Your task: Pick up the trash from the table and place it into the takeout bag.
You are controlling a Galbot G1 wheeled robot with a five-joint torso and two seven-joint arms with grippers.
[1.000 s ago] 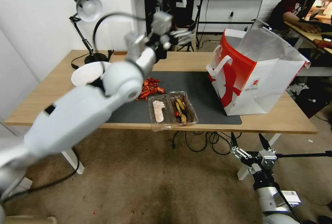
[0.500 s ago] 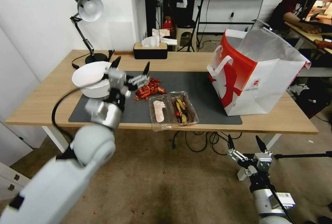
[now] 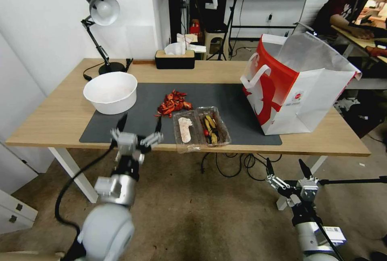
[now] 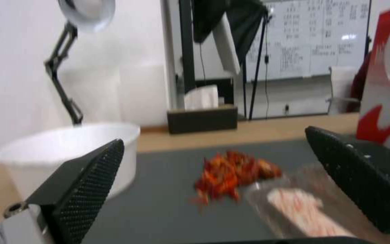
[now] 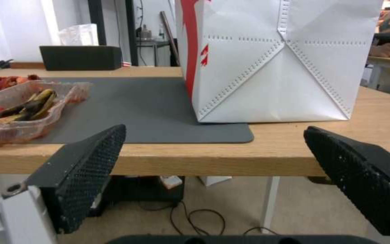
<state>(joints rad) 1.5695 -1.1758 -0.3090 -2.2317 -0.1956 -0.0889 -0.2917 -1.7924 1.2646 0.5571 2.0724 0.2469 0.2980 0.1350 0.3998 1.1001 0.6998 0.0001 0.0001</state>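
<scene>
Head view: wood table [image 3: 48, 120], seemingly office

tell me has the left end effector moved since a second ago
Yes. The left end effector has pulled back from above the table's far side, past the white bowl, to the table's near edge, open and empty.

left gripper [image 3: 139, 123] lower left of centre in head view, arm reaching up from bottom-left corner, fingers spread wide, nothing btwn them. right gripper [image 3: 287, 168] lower right, fingers apart too, pointing up, empty.
</scene>
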